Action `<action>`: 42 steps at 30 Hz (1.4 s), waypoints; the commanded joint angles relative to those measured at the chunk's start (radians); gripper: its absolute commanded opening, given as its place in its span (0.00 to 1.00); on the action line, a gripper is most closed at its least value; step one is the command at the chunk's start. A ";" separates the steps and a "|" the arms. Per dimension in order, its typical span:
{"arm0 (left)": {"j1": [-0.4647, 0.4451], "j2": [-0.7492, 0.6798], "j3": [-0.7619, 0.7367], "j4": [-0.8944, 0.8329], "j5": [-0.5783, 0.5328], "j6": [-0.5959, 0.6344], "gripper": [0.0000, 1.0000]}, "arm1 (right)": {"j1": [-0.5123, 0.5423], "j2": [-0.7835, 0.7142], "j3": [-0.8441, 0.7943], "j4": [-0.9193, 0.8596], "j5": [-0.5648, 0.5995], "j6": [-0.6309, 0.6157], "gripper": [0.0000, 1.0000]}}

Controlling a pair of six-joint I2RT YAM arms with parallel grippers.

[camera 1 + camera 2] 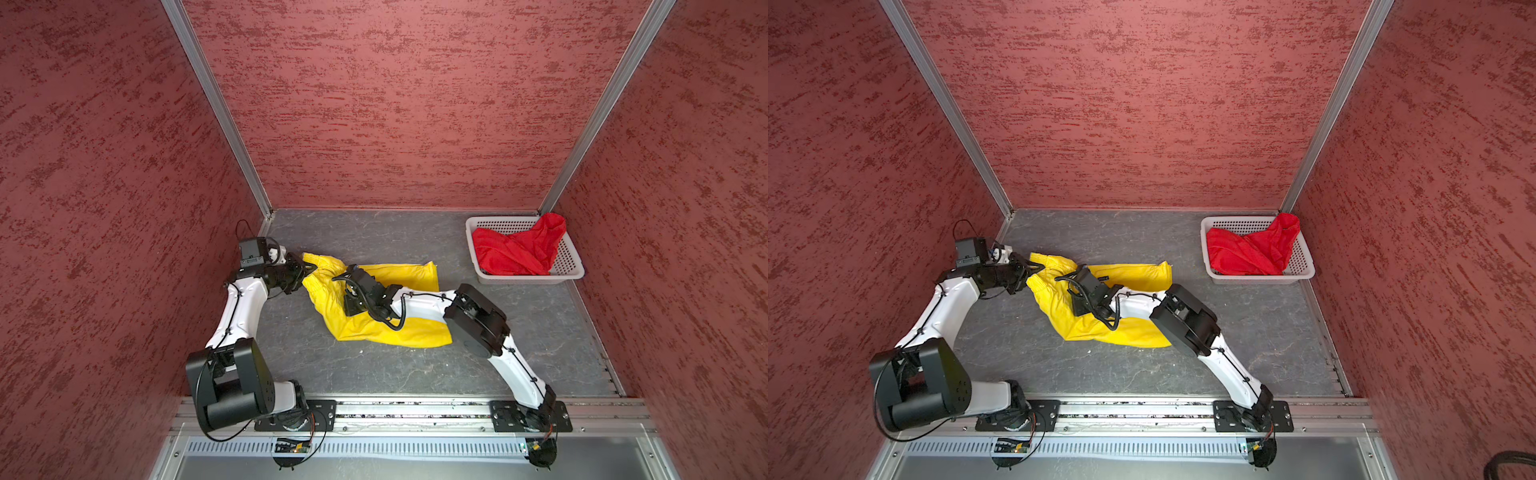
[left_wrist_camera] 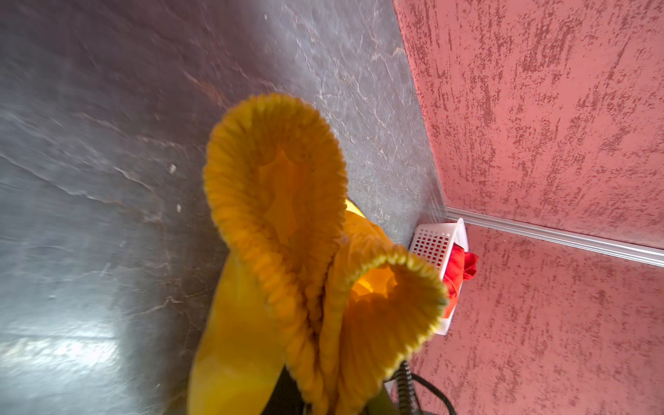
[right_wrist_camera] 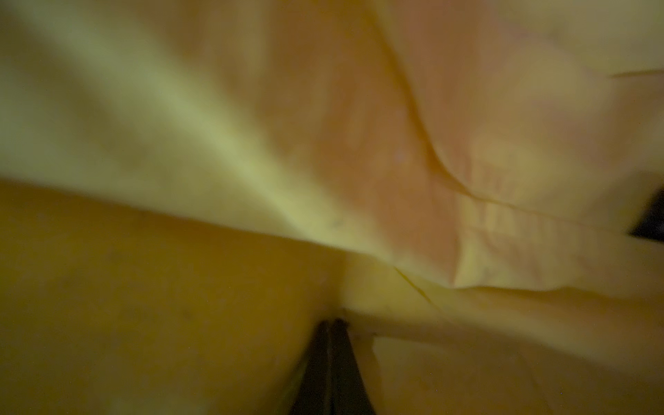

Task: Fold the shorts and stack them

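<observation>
The yellow shorts lie crumpled on the grey table, left of the middle, with their gathered waistband toward the left. My left gripper is shut on the waistband's far-left end, which bunches into its jaws in the left wrist view. My right gripper reaches across onto the same shorts just behind the waistband. Its fingertips are pressed together with yellow fabric gathered at them. The red shorts lie heaped in the basket.
A white perforated basket stands in the back right corner of the table. Red textured walls close in the back and both sides. The arms' base rail runs along the front edge.
</observation>
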 commanded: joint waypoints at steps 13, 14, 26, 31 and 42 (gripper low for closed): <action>0.004 -0.071 0.123 -0.201 -0.209 0.116 0.24 | -0.156 -0.408 -0.375 0.039 0.037 0.012 0.00; 0.001 -0.077 0.127 -0.202 -0.219 0.117 0.24 | -0.174 -0.430 -0.414 0.045 0.044 0.017 0.00; -0.047 -0.111 0.164 -0.211 -0.284 0.095 0.25 | -0.134 -0.130 -0.150 -0.012 -0.211 0.092 0.00; -0.060 -0.079 0.192 -0.220 -0.295 0.105 0.25 | -0.098 0.008 0.025 -0.035 -0.243 0.091 0.00; -0.114 -0.046 0.187 -0.209 -0.279 0.096 0.25 | -0.100 0.127 0.201 -0.065 -0.283 0.111 0.00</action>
